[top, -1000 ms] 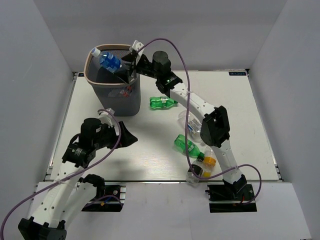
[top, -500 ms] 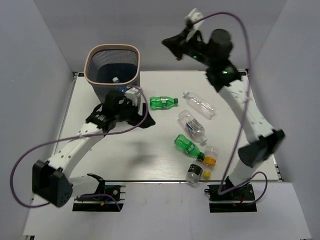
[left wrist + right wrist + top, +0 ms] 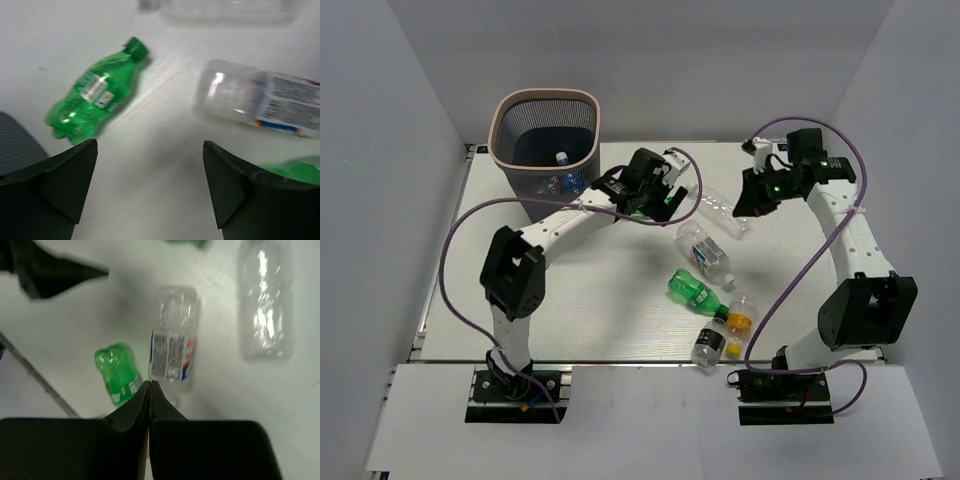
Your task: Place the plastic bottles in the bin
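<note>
Seen from above, the bin (image 3: 497, 135) stands at the far left corner of the tabletop (image 3: 620, 310). Inside it, only a white cap and some pieces of bottles (image 3: 561, 158) can be made out through the dark mesh. The left claw (image 3: 668, 200) hangs just right of the bin and hides what lies under it. The right claw (image 3: 748, 200) is near the plain clear bottle (image 3: 722, 212), and its fingers are too dark to read here. The labelled clear bottle (image 3: 705, 250) and the second green bottle (image 3: 688, 289) lie nearer the arms.

In the left wrist view, the left claw is released, its fingers wide apart with nothing between them. Ahead lies the green bottle (image 3: 95, 97) on its side, blurred. The plain clear bottle is cut off by the top edge, and the second green bottle is half hidden behind a finger.

In the right wrist view, the right claw is clenched, its tips pressed together on nothing. The bottles beyond are blurred.
</note>
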`<state>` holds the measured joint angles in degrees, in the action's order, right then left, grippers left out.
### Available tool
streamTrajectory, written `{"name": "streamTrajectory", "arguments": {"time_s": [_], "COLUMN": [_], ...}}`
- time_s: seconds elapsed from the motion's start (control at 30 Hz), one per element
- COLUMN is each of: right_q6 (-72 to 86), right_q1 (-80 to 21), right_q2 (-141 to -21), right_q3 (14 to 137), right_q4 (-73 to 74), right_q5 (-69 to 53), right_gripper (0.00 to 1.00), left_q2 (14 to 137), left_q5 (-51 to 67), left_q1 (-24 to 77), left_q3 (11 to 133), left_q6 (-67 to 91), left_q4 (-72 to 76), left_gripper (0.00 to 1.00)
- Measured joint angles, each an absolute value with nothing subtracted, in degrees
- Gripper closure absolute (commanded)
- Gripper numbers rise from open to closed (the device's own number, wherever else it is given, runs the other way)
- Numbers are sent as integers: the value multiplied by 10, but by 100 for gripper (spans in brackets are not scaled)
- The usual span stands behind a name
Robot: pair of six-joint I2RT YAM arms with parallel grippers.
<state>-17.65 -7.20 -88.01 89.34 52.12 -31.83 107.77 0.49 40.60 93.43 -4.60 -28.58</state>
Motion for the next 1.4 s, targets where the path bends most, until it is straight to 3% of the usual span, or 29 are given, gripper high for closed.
{"name": "streamTrajectory", "arguments": {"time_s": [0.23,0.27,0.37,0.4,0.8,0.9,0.93,1.0,1.03,1.1,1.13,1.17,1.4], "right_q6": [-200,-202,-213,-218,-254,-259,-259,-258,-257,-255,-255,-250,-257], "right_q1": [2,9,27,33,54,58,59,60,60,60,60,60,60], "right_q2": [-822,-810,-787,-783,-741,-732,-732,-732,-732,-732,-733,-734,-746], "right_q3": [800,790,765,758,722,717,714,706,702,696,694,692,662], "right_q4": [558,560,563,565,585,585,584,582,581,574,569,564,495], "right_q5": [-391,-401,-425,-430,-452,-458,-462,-467,-469,-473,-473,-474,-446], "right_gripper": [100,87,62,60,58,58,58,58,56,52,34,11,10], "left_q2": [1172,1183,1216,1226,1319,1320,1320,1320,1320,1316,1313,1307,1229], "left_q5": [-113,-120,-132,-134,-105,-94,-90,-82,-82,-80,-76,-73,-24], "left_q1": [394,393,388,387,379,370,368,365,364,365,366,369,391], "left_q3": [987,993,1016,1021,1065,1062,1061,1059,1058,1054,1052,1047,1043], "left_q6": [-111,-119,-138,-144,-210,-210,-209,-206,-203,-199,-194,-190,-118], "left_q4": [-282,-281,-273,-268,-234,-235,-235,-234,-232,-231,-234,-235,-273], "left_gripper": [2,2,2,1,1,11,21,32,44,51,55,56,61]}}
